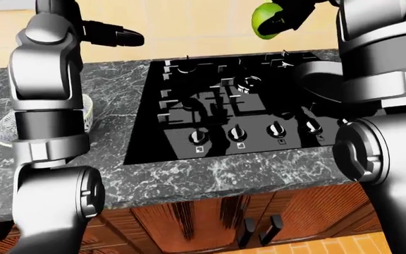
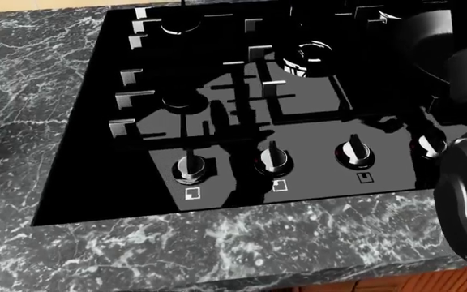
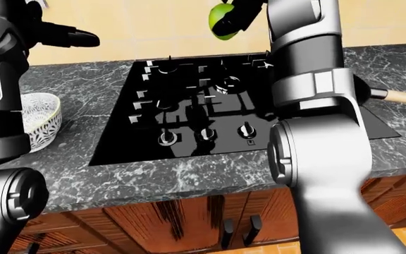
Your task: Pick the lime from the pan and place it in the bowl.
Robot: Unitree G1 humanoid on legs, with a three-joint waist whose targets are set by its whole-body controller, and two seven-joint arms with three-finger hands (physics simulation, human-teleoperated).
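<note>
The lime (image 1: 265,20) is off the pan (image 1: 323,79) and held high above the stove (image 1: 217,114), with the dark fingers of the right hand (image 1: 291,13) closed round it near the top edge of the left-eye view. The bowl (image 3: 37,120) stands on the tabletop (image 3: 189,174) at the far left of the right-eye view, well apart from the lime, so I judge that the coming move turns on one relation: the bowl lies to the left of the lime and lower, across the whole stove. The right hand must carry the fruit leftward over the burners and then go down. The left hand (image 1: 115,37) is much nearer to the bowl; it hangs above that side, its fingers pointing to the right and holding nothing, but I cannot tell how wide they are. The lime looks almost round, so its axis matters little. The right-eye view shows the bowl's patterned wall clearly, while in the left-eye view the left arm covers most of it. The head view looks down on the stove knobs (image 2: 270,161) and shows neither lime nor bowl.
</note>
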